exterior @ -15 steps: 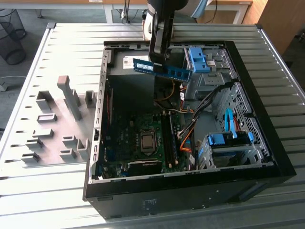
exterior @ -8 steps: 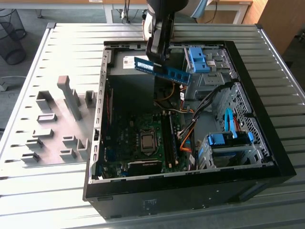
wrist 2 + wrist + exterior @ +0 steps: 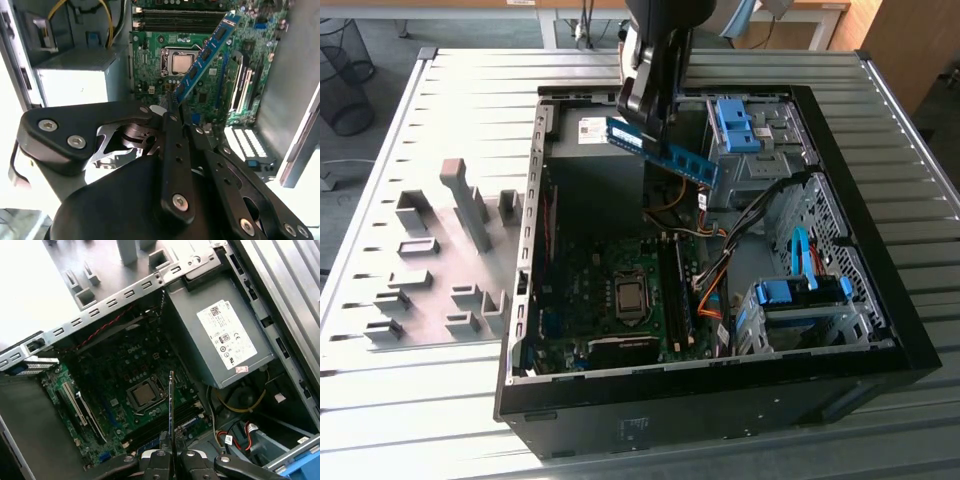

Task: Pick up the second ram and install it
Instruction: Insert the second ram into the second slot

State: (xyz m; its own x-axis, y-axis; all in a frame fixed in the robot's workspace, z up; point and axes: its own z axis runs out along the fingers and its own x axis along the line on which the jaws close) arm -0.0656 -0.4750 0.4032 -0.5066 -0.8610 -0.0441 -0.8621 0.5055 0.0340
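In the exterior view, grey plastic holder blocks [image 3: 430, 270] stood at left on the slatted table [image 3: 410, 400]. Above the open black computer case [image 3: 720, 400], upper centre, the black gripper [image 3: 642, 125] clenched the long blue-green ram stick [image 3: 665, 152] (tilted, hanging over the motherboard [image 3: 610, 300]).

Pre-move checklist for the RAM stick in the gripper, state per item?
1. Grip: gripper shut on the second ram near its middle: ok.
2. Stick is clear of the case, held above the open interior: ok.
3. Stick over the motherboard in both wrist views: ok.
4. Aligned with the memory slots: cannot tell.
5. Target slot free: cannot tell.
6. Orange cables lie beside the slots, touching or not: cannot tell.
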